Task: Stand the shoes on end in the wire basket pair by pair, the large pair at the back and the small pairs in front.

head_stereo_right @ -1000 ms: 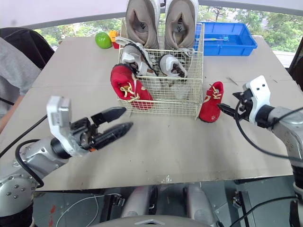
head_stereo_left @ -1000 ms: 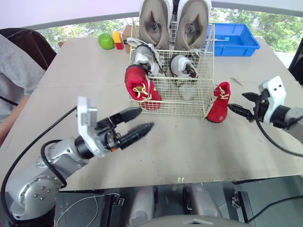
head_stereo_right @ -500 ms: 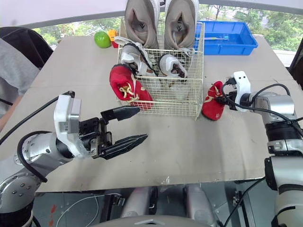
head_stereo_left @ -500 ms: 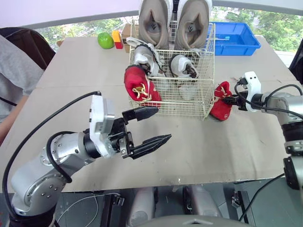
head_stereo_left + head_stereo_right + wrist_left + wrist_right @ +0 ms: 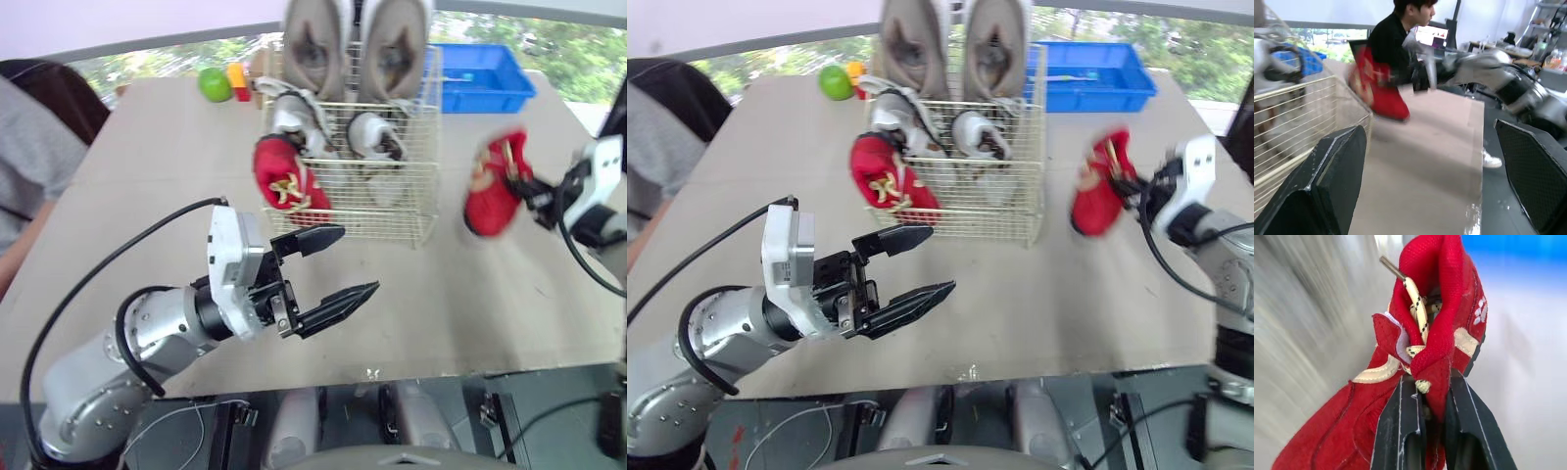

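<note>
The right hand (image 5: 1432,392) is clamped on a small red shoe (image 5: 493,186), held above the tan bench (image 5: 441,294) just right of the wire basket (image 5: 392,201). The left hand (image 5: 360,259) hovers spread and empty in front of the basket.

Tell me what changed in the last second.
The right gripper closed on the loose red shoe and lifted it off the table, rightward away from the wire basket. The left gripper advanced toward the basket, staying wide open. The shoes in the basket stayed put.
</note>
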Robot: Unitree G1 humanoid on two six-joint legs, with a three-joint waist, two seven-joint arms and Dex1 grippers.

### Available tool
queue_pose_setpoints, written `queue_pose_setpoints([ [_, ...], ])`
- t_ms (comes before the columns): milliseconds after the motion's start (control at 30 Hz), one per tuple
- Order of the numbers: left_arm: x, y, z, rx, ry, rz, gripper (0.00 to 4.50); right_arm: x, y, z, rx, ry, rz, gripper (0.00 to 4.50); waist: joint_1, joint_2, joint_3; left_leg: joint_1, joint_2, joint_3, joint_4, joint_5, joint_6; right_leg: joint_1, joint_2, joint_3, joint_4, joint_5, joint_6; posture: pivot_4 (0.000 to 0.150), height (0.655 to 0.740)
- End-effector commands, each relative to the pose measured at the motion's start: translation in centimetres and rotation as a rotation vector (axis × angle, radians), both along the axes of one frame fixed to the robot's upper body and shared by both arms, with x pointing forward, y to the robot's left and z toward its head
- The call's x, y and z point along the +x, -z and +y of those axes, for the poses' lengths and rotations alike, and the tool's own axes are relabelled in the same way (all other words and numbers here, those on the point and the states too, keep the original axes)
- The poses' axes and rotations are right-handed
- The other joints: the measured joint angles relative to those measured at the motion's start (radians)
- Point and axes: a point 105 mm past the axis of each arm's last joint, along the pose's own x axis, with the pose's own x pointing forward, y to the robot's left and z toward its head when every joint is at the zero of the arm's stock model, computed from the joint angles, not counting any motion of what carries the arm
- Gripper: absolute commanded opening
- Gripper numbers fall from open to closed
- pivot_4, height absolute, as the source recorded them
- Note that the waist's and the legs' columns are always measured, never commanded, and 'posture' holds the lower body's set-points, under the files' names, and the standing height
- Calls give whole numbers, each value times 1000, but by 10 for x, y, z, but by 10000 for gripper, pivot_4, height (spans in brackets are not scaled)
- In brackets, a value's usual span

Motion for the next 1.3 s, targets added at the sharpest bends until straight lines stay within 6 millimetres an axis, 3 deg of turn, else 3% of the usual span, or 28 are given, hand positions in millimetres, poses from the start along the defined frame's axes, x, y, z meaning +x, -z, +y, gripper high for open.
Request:
queue_pose_setpoints([
  [33,0,6,17,-4,1,-10,45000,-25,-42,49,34,-86,-253,730,-1,-2,-2,1,1,0,-2,0,0,0,1,0,0,0,0,1500,7400],
  [133,3,9,35,-44,13,48,45000,-27,-35,86,38,-114,-327,730,7,-3,-3,1,4,-2,-3,0,0,0,5,-7,0,-1,-3,1500,7400],
  [300,2,15,46,-25,11,56,45000,-10,-28,89,1,108,-457,730,16,-3,-2,-2,3,-1,-3,1,-2,-2,-1,-6,-1,-1,-4,1500,7400],
  [367,-1,14,46,-31,-3,57,45000,-10,-13,88,-109,252,-602,730,19,-4,-3,-3,0,-1,-3,1,-2,-2,-5,-5,-2,-1,-4,1500,7400],
  [467,-4,13,45,-30,-13,54,45000,-12,17,97,-227,295,-704,730,20,-6,-4,-2,-1,1,-4,1,-1,-1,-7,-3,-5,-2,-3,1500,7400],
  [733,-3,9,46,-23,-32,48,45000,-7,102,96,-349,247,-582,730,17,-7,-5,1,-1,0,-6,2,-3,-1,-5,-3,-1,-2,-4,1500,7400],
  [967,-2,6,46,-24,-42,42,45000,-14,130,104,-229,31,-301,730,19,-9,-7,2,0,-2,-6,2,-3,1,-5,-3,-1,-2,-4,1500,7400],
  [1100,-1,7,42,-22,-40,44,45000,-14,135,95,-158,-16,-182,15102,22,-10,-8,3,0,-3,-6,2,-3,2,-5,-4,-1,-2,-4,1500,7400],
  [1267,2,9,43,-26,-52,45,45000,-18,128,83,-186,-73,-123,41143,27,-10,-8,10,1,-2,-6,2,-3,8,-5,-4,-1,-4,-7,1500,7400],
  [1300,2,8,44,-30,-56,45,45000,-19,124,80,-191,-73,-120,44592,30,-10,-8,14,1,-1,-7,2,-3,12,-5,-4,-2,-4,-7,1500,7400],
])
